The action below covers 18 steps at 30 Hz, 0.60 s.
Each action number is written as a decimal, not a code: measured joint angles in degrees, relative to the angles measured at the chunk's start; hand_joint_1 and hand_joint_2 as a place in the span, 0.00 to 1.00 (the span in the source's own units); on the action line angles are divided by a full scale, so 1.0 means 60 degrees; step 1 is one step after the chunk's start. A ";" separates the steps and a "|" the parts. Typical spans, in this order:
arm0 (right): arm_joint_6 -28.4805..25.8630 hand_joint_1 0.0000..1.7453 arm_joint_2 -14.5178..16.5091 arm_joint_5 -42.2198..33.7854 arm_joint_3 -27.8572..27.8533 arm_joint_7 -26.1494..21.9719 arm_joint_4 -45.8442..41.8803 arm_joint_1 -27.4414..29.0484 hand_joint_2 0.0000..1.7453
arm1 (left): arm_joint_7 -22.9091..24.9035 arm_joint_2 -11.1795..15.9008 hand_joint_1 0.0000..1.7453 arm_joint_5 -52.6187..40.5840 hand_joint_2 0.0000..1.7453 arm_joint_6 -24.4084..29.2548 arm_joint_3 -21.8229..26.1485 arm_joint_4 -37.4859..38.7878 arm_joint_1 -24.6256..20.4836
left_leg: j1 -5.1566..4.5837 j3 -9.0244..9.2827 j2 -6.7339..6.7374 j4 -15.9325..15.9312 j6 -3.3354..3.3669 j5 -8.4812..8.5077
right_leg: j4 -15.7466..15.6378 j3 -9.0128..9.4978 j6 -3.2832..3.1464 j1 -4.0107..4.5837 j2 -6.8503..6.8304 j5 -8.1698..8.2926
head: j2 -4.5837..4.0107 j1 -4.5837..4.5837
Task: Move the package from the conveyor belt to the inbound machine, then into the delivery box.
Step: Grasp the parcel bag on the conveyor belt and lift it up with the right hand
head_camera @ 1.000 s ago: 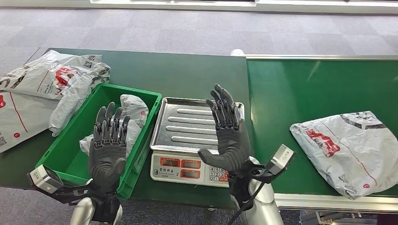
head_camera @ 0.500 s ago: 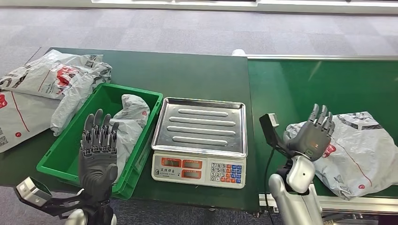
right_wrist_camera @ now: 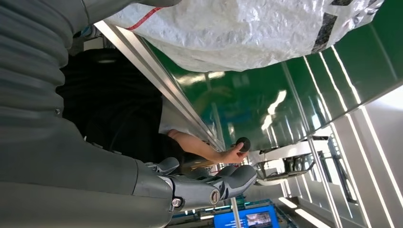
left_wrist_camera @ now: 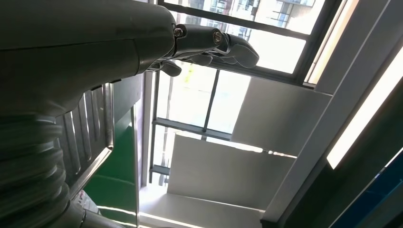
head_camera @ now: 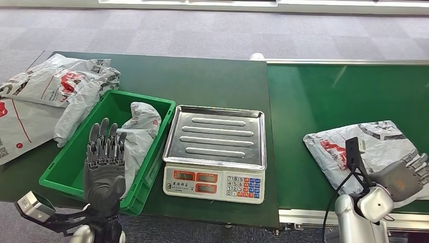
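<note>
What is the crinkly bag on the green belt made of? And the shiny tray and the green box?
The package on the conveyor belt looks like thin, glossy grey-white plastic film: it is wrinkled and floppy. The scale's tray seems to be brushed metal, probably stainless steel, silvery with pressed ribs. The green box looks like hard moulded plastic, with smooth, stiff walls.

We could read little. The keypad on the scale (head_camera: 214, 183) carried number keys, the digits 7 8 9, 4 5 6, 1 2 3 just legible beside coloured keys. Its front panel bore small characters too blurred to make out. The package (head_camera: 369, 152) on the conveyor belt (head_camera: 324, 96) showed a red logo and black printing, none of it legible.
</note>
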 joint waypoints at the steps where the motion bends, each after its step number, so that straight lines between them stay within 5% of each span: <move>1: 0.0004 0.00 -0.0013 0.0000 -0.0041 0.0043 0.0040 -0.0011 1.00 | 0.0000 0.0002 0.00 0.0001 1.00 -0.0001 0.0000 0.0008 -0.0001 | 0.0000 0.0000 0.0000 0.0000 0.0000 0.0000 | 0.0000 0.0000 0.0000 0.0000 0.0000 0.0000 | 0.0000 0.0000; 10: 0.1124 0.00 -0.0199 0.0007 0.0028 0.1740 0.0443 -0.0387 1.00 | 0.0148 -0.0049 0.00 -0.0101 1.00 -0.0046 0.0005 -0.0008 -0.0170 | 0.0000 0.0002 0.0000 0.0000 0.0002 0.0002 | 0.0000 0.0004 0.0002 -0.0007 0.0000 0.0002 | 0.0000 0.0000; 18: 0.3310 0.00 0.0386 -0.0016 -0.0864 0.0765 0.0511 -0.0449 1.00 | 0.0147 -0.0309 0.00 -0.0501 1.00 -0.0361 0.0088 -0.0008 -0.0202 | 0.0000 0.0001 -0.0004 -0.0001 0.0002 0.0001 | 0.0001 0.0005 0.0004 -0.0003 -0.0002 -0.0002 | 0.0000 0.0000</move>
